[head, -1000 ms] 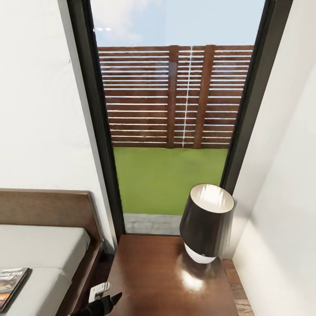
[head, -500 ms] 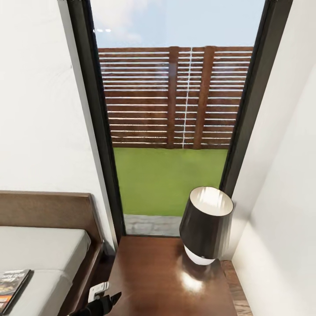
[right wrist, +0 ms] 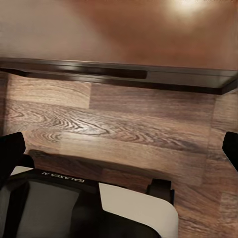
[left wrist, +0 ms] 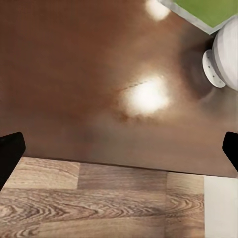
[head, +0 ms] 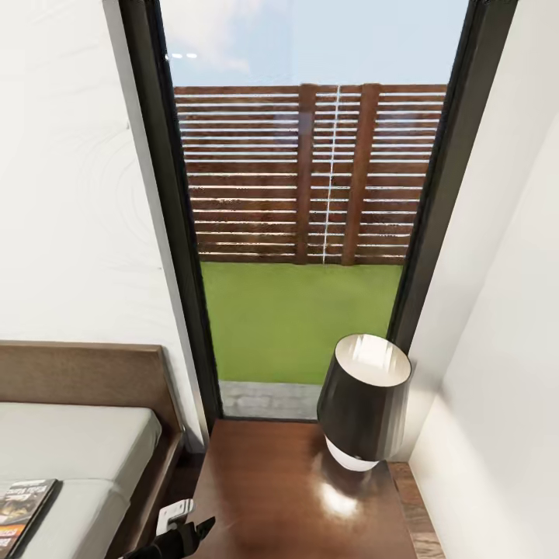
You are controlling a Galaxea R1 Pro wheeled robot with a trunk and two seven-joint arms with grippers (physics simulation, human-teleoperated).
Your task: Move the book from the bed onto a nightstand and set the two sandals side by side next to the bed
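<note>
The book [head: 22,508] lies on the bed [head: 85,442] at the near left, on the pale mattress, so it is not yet moved. Right of the bed stands the nightstand [head: 272,497], its glossy top bare except for a dark-shaded lamp [head: 363,400] at the far right. The left gripper [left wrist: 119,148] hangs over the nightstand's near edge, spread wide and empty; the right gripper [right wrist: 119,148] is likewise wide, above the wood floor [right wrist: 124,124]. By my reading, both the book and sandal steps remain.
</note>
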